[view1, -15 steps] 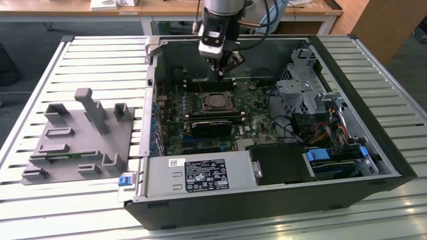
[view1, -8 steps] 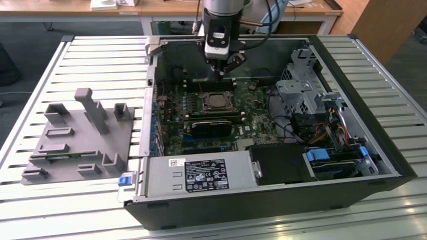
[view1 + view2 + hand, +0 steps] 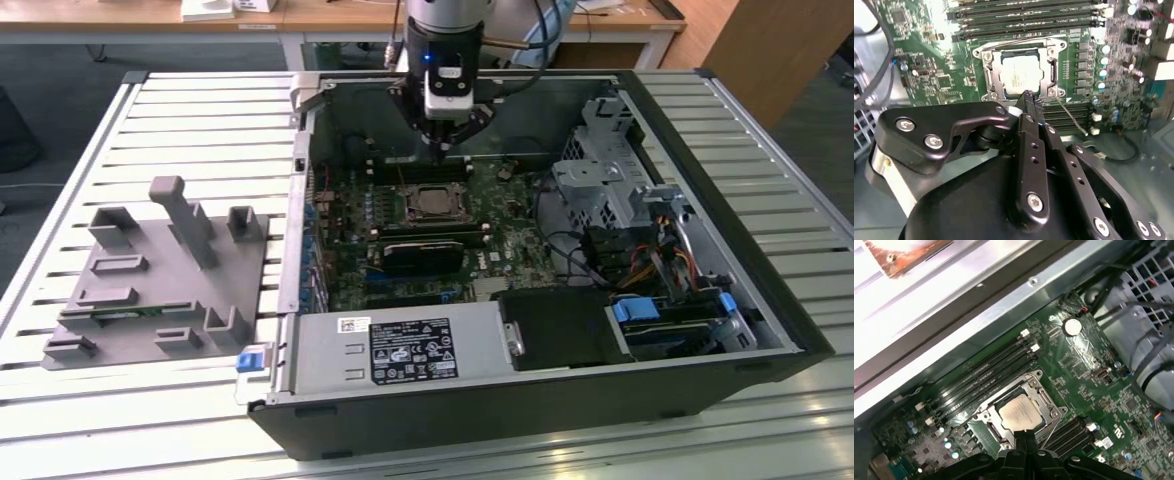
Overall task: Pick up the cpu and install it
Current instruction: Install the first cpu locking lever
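The open computer case (image 3: 561, 300) lay on the slatted table (image 3: 160, 130), a grey tray (image 3: 147, 270) beside it. Inside, above the motherboard (image 3: 1079, 365), hung the gripper (image 3: 1030, 100), fingers pressed together, holding nothing. The cpu (image 3: 1019, 75) sat in its socket (image 3: 989, 75), just below the fingertips.

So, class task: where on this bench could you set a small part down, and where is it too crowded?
Free: slatted table beyond the grey tray, and its strip on the case's far side. Crowded: motherboard around the cpu, under the pincer.
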Robot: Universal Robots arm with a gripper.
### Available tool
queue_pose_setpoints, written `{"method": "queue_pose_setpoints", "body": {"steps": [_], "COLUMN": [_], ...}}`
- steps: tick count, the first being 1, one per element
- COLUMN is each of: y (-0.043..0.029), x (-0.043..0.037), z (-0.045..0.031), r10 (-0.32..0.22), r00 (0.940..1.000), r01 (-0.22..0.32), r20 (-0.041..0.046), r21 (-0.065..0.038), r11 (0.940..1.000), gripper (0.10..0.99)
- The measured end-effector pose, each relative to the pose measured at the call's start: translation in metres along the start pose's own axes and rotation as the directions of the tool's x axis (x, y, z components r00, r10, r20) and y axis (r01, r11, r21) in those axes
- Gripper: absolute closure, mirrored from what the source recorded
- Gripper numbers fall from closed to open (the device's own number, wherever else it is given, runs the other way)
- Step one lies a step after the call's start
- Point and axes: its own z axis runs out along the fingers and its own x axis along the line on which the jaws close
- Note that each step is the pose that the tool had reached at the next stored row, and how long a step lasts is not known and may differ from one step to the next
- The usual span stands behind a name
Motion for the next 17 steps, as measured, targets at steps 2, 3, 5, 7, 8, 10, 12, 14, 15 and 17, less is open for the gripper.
{"method": "queue_pose_setpoints", "body": {"steps": [2,3,5,7,8,10,12,14,15,17], "y": [0.0,0.0,0.0,0.0,0.0,0.0,0.0,0.0,0.0,0.0], "x": [0.0,0.0,0.0,0.0,0.0,0.0,0.0,0.0,0.0,0.0], "z": [0.0002,0.0003,0.0005,0.0008,0.0009,0.001,0.0012,0.0014,0.0015,0.0016], "r10": [-0.036,-0.054,-0.091,-0.127,-0.144,-0.18,-0.217,-0.252,-0.269,-0.305], "r00": [0.9994,0.9986,0.9958,0.9919,0.9895,0.9837,0.9762,0.9678,0.9632,0.9523], "r01": [0.036,0.054,0.091,0.127,0.144,0.18,0.217,0.252,0.269,0.305], "r20": [0.0,-0.0001,-0.0001,0.0,0.0,0.0001,0.0002,0.0003,0.0004,0.0006], "r21": [-0.001,-0.001,-0.002,-0.003,-0.004,-0.005,-0.006,-0.007,-0.007,-0.008], "r11": [0.9994,0.9985,0.9958,0.9919,0.9895,0.9837,0.9762,0.9678,0.9631,0.9523], "gripper": [0.98,0.98,0.98,0.98,0.98,0.98,0.98,0.98,0.98,0.98]}}
